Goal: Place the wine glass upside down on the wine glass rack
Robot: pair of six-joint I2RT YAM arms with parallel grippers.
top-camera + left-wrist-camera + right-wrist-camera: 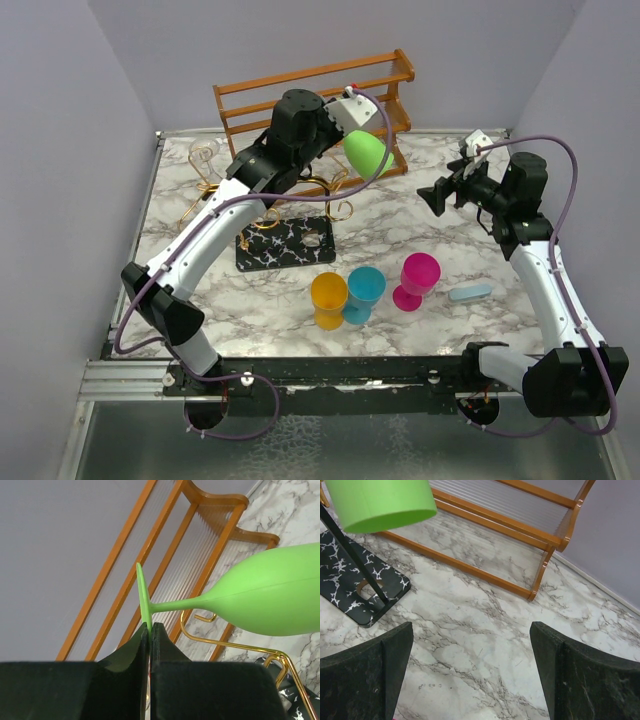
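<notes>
Two black fingers of the left gripper are squeezed tight on the thin edge of the round foot of the green wine glass. The glass is up in the air and lies tipped on its side. Its stem sticks out from the gripper and its big bowl points away and a bit down. Just under the stem runs a gold wire arm of the wine glass rack, and I cannot tell if they touch. The rack stands on a flat black base with white lines. Behind the glass is the orange-brown wooden shelf by the back wall.

On the other side, the right gripper has its fingers spread wide and holds nothing. It hangs over the marble desk, near the green glass. Closer to the arms stand an orange cup and a blue cup, touching each other, with a pink glass just beside them
</notes>
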